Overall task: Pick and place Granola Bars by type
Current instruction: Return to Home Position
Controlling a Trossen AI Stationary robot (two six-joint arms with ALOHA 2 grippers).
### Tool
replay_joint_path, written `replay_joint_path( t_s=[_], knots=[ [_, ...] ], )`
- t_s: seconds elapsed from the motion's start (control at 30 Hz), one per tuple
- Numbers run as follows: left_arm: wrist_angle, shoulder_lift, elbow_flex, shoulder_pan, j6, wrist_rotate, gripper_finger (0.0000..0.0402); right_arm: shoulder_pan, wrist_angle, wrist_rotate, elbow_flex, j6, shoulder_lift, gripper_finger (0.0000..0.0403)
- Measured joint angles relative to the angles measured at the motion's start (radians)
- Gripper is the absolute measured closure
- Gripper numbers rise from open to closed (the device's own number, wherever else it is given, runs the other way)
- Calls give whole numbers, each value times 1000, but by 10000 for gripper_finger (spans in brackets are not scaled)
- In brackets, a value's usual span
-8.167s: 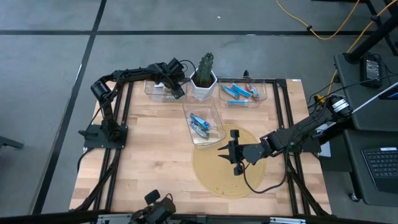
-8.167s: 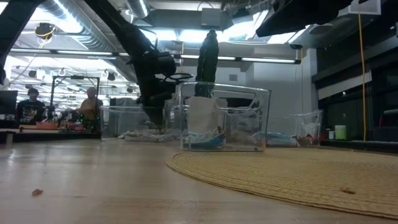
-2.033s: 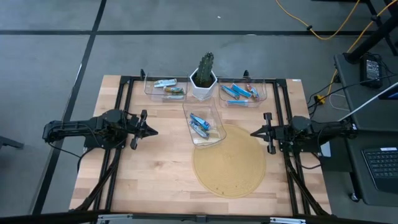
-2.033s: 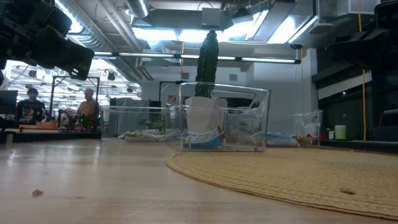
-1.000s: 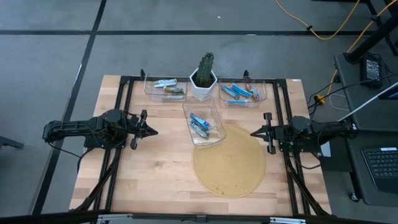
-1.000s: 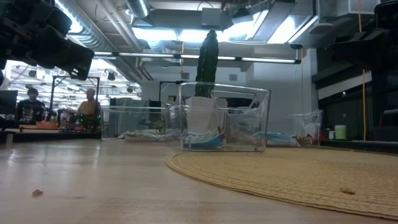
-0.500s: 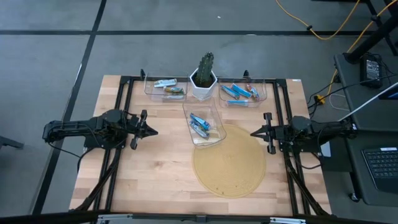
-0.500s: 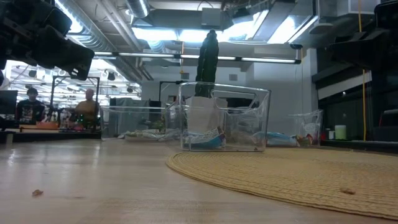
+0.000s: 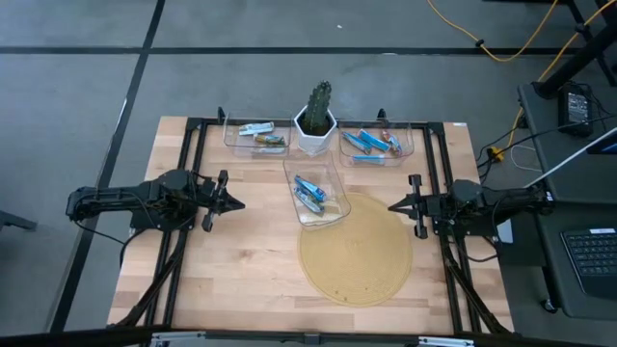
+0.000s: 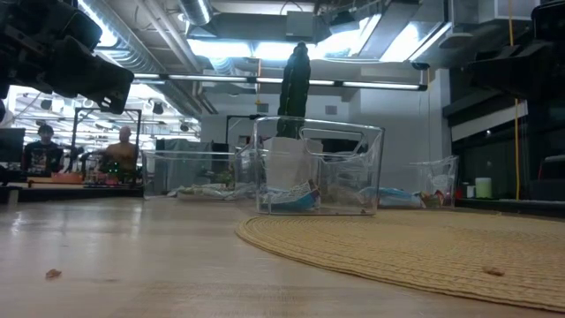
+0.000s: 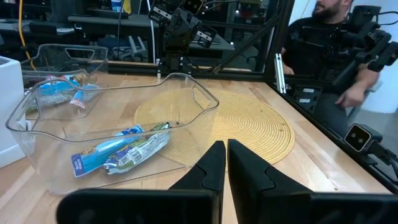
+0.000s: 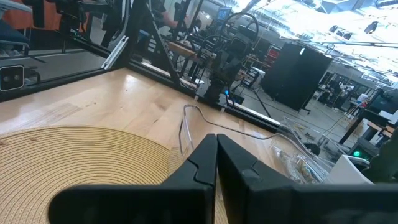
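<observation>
Two blue granola bars (image 9: 308, 191) lie on the floor of the clear centre bin (image 9: 333, 214); the left wrist view shows these bars (image 11: 124, 146) close ahead of the fingers. Silvery-green bars (image 9: 262, 136) rest in the far-left bin, and several blue bars (image 9: 368, 144) in the far-right bin. My left gripper (image 9: 237, 203) hangs shut over the table's left side, pointing toward the centre bin, and in its own view the gripper (image 11: 225, 163) shows no gap. My right gripper (image 9: 392, 206), also shut (image 12: 216, 155), hangs at the right, pointing left across the mat.
A round woven mat (image 9: 355, 253) lies under the near end of the centre bin. A cactus in a white pot (image 9: 316, 122) stands between the two far bins. Bare wood (image 9: 241, 270) lies near and left. People (image 10: 124, 155) sit in the room behind.
</observation>
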State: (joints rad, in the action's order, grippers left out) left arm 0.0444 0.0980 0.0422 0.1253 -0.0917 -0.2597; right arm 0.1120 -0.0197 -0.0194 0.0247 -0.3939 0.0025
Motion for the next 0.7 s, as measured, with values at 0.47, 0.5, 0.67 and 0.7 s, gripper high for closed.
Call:
replay_joint_path(
  t_s=[0.47,0.5,0.67,0.7],
  knots=[
    [0,0,0,0,0,0,394,0,0,0,0,0,0,386],
    [0,0,0,0,0,0,393,0,0,0,0,0,0,386],
    [0,0,0,0,0,0,391,0,0,0,0,0,0,386],
    [0,0,0,0,0,0,392,0,0,0,0,0,0,386]
  ],
)
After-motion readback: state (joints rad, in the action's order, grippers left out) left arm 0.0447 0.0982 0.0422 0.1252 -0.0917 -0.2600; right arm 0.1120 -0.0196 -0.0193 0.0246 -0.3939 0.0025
